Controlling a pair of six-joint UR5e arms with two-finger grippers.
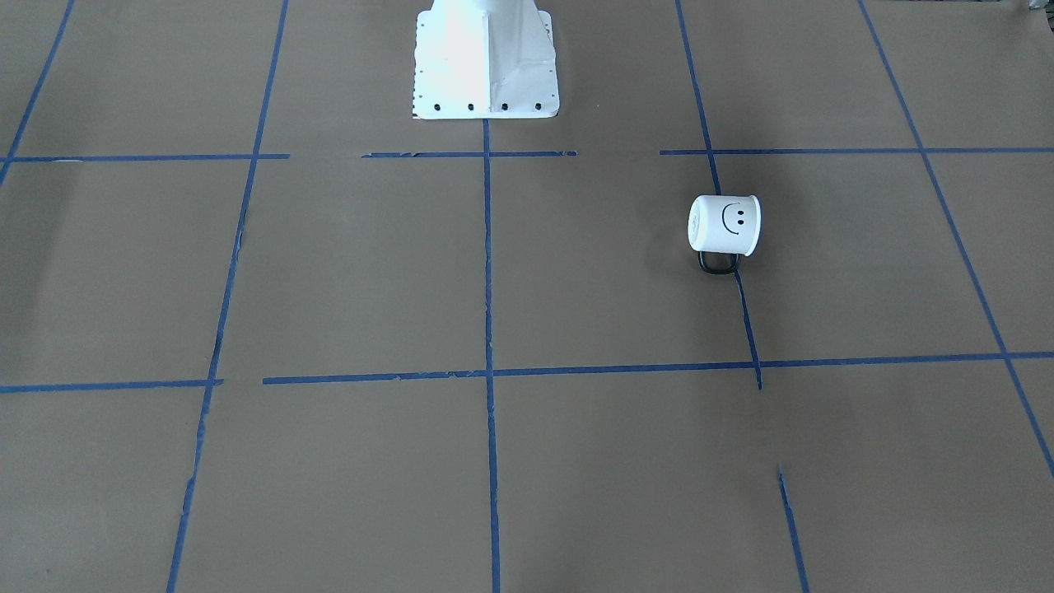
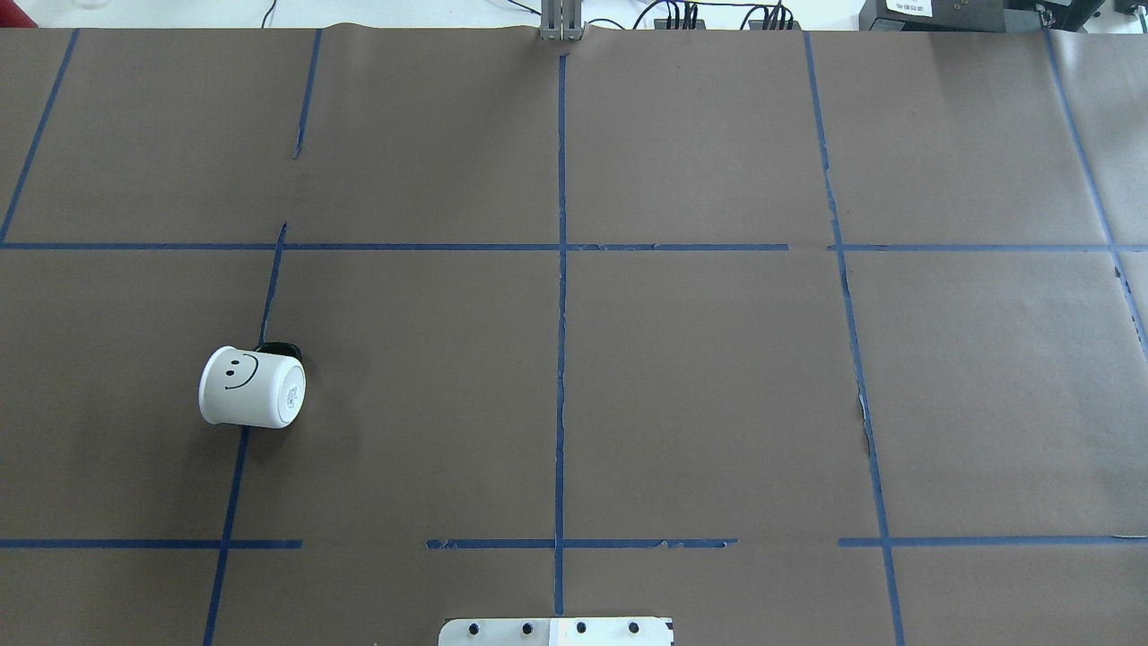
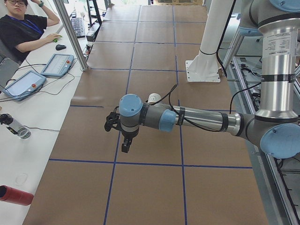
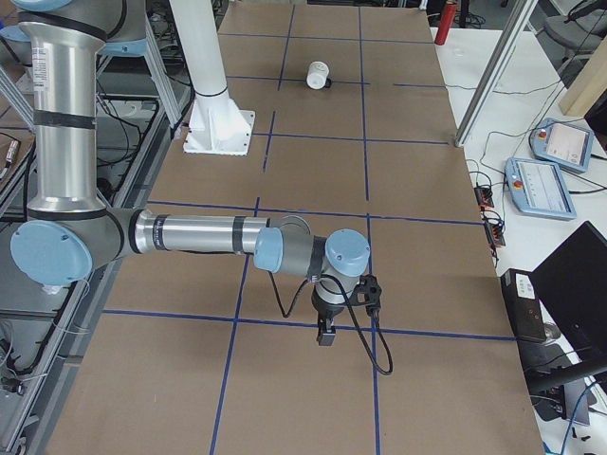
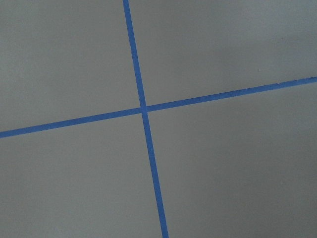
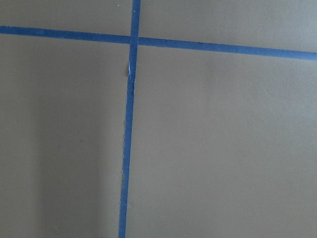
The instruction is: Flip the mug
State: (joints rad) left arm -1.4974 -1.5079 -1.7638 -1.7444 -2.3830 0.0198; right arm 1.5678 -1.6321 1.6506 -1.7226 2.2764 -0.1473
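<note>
Mug (image 2: 251,388) on its side, well apart from left claw (image 3: 125,146) and right claw (image 4: 325,334), open or closed, cannot tell

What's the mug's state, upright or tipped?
Tipped. The mug lies on its side with the smiley facing up. Its flat base points toward the table's centre, and the handle sticks out sideways, away from the robot.

No word, brand or number can be read anywhere. The one clear sign is a black smiley face drawn on the side of the mug (image 1: 725,224), which lies apart from the fingers of the left gripper (image 3: 124,148) and well apart from those of the right gripper (image 4: 325,334). A printed mark on the mug's base and a white label (image 2: 908,7) on a dark box are too small to read.
</note>
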